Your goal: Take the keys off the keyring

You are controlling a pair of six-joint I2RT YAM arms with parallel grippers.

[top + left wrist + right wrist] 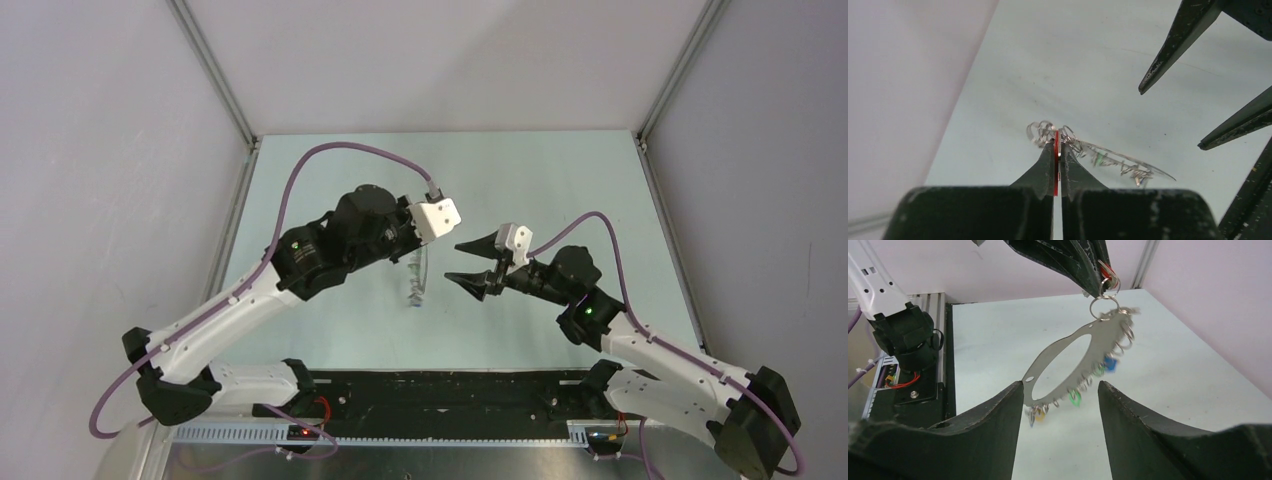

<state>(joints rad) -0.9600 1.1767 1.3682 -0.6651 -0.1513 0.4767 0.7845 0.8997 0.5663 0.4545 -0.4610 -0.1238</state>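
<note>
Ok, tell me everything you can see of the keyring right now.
The keyring is a thin, flat grey metal oval with a large oval opening. Small split rings along one edge carry keys with blue, green and yellow heads. It hangs tilted above the table from a red tab clamped in the shut left gripper. The open right gripper is close but not touching.
</note>
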